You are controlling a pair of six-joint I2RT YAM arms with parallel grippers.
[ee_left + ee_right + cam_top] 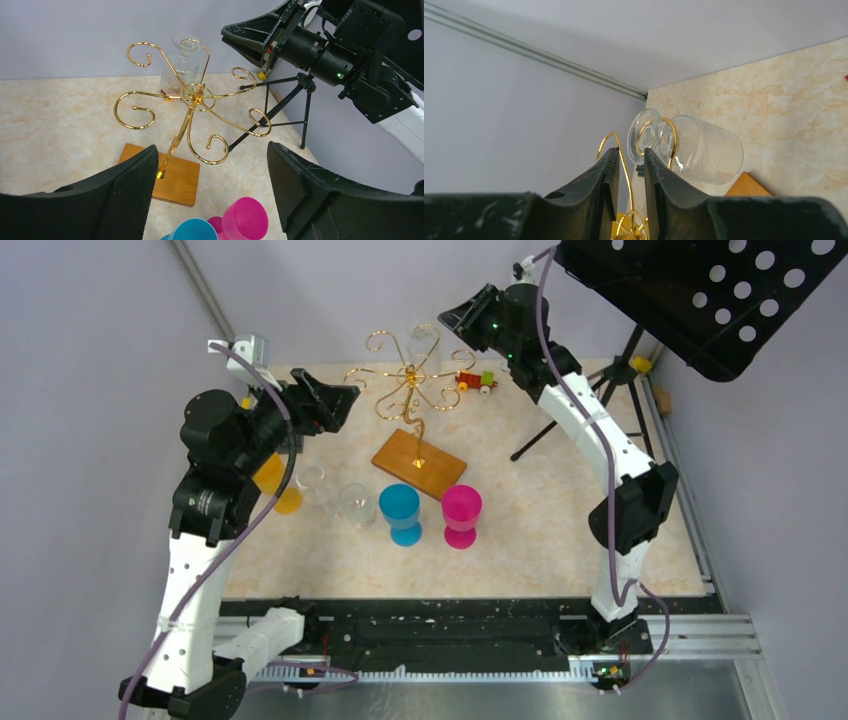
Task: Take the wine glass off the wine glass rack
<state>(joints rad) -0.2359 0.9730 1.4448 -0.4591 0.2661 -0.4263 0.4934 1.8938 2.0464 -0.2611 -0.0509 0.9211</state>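
The wine glass (424,340) is clear and hangs upside down by its foot on a back arm of the gold wire wine glass rack (410,382), which stands on a wooden base (420,462). In the right wrist view the glass (706,150) is just ahead and right of my right gripper (630,152), whose jaws stand a narrow gap apart with nothing between them. My left gripper (211,150) is wide open and empty, left of the rack (197,95). The glass (182,65) is behind the rack's top.
A blue cup (402,510), a pink cup (461,512), two clear glasses (357,502) and an orange cup (280,492) stand in front of the rack. A toy train (476,382) lies behind it. A black music stand (690,290) on a tripod stands back right.
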